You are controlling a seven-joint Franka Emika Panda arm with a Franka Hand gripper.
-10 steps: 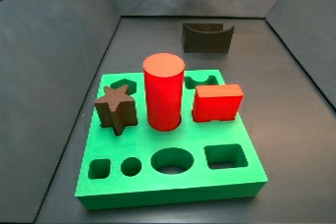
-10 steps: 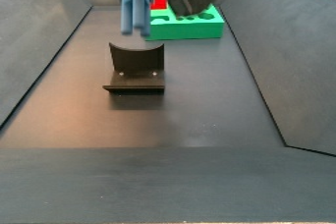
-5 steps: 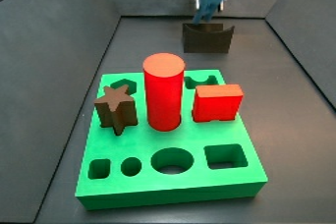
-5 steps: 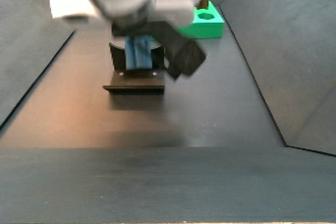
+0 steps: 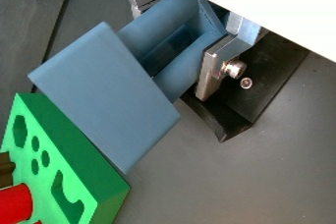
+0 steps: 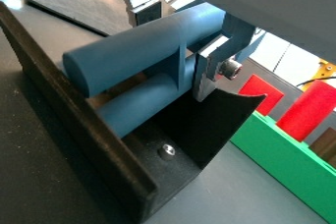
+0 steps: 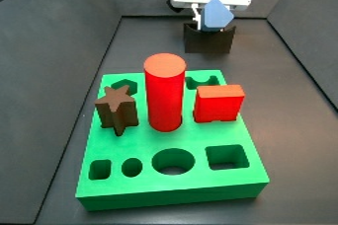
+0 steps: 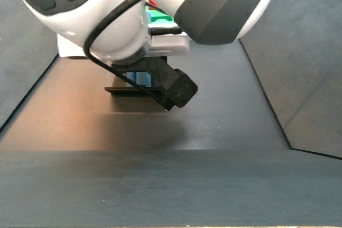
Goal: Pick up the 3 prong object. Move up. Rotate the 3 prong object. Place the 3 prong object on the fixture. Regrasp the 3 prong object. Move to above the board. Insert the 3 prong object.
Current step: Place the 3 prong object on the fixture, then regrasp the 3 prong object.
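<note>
now that the gripper [image 7: 215, 17] has dropped from high above the floor to the fixture [image 7: 209, 39] at the far end, you are at the placing step. in both wrist views its silver fingers [image 6: 210, 63] are closed on the blue 3 prong object [image 6: 144, 56], which lies across the fixture's notch [image 6: 157, 154]; whether it already rests on the bracket you cannot tell. the green board [image 7: 172, 140], carrying the red cylinder [image 7: 164, 91], red cube [image 7: 219, 103] and brown star block [image 7: 117, 107], sits well apart. you likely release here, then regrasp
</note>
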